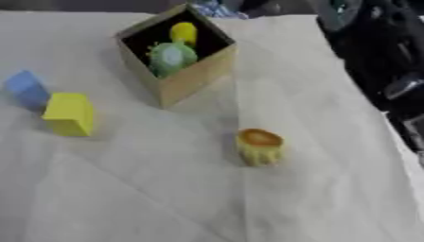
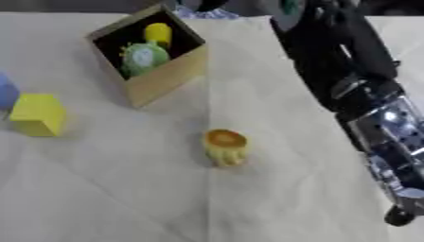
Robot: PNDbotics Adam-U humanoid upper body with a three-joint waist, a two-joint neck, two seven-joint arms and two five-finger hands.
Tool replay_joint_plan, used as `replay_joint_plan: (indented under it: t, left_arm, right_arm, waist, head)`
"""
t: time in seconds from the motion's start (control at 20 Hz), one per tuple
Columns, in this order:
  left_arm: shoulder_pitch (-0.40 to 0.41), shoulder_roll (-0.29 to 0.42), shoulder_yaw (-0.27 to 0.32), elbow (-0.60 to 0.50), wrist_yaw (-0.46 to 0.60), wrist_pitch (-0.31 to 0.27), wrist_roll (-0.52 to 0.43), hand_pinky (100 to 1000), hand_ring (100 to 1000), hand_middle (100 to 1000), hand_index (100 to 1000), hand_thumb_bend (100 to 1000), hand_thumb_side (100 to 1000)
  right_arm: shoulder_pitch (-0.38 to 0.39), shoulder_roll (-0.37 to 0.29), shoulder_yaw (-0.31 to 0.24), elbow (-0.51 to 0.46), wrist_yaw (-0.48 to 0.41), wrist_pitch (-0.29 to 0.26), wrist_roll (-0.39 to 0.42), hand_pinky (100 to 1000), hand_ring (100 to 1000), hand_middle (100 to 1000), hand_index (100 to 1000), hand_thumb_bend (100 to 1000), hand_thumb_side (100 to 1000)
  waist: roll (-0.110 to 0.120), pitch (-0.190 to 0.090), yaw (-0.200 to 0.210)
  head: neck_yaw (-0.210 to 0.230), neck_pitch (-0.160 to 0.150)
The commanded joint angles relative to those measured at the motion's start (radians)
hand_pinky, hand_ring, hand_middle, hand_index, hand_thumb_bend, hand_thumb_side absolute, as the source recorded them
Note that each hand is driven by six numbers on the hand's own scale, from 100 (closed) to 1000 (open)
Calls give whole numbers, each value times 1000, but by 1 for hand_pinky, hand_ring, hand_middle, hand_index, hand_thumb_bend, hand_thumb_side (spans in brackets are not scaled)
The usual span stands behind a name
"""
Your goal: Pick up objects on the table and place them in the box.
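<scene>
A pale, matt cloth or paper sheet (image 1: 149, 198) with soft creases covers the table. The box (image 1: 195, 78) looks like plain matt cardboard, dark inside, while the yellow block (image 1: 69, 113) and blue block (image 1: 26, 89) seem smooth and dull. The right arm (image 2: 373, 113) shows glossy black casing and shiny silver metal.

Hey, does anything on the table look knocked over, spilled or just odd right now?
Nothing stands out. The box stands upright, the yellow block, blue block and small yellow object with a brown top sit on the cloth.
</scene>
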Motion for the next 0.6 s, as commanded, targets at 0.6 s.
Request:
replay_joint_plan:
  t: [0.6]
  left_arm:
    - [1,32,13,-21,-11,3,10,862,726,721,826,336,682]
  right_arm:
    - [234,-424,165,-547,-363,106,192,895,857,762,863,125,368]
  waist:
    - [1,-35,-39]
  head:
    - [43,13]
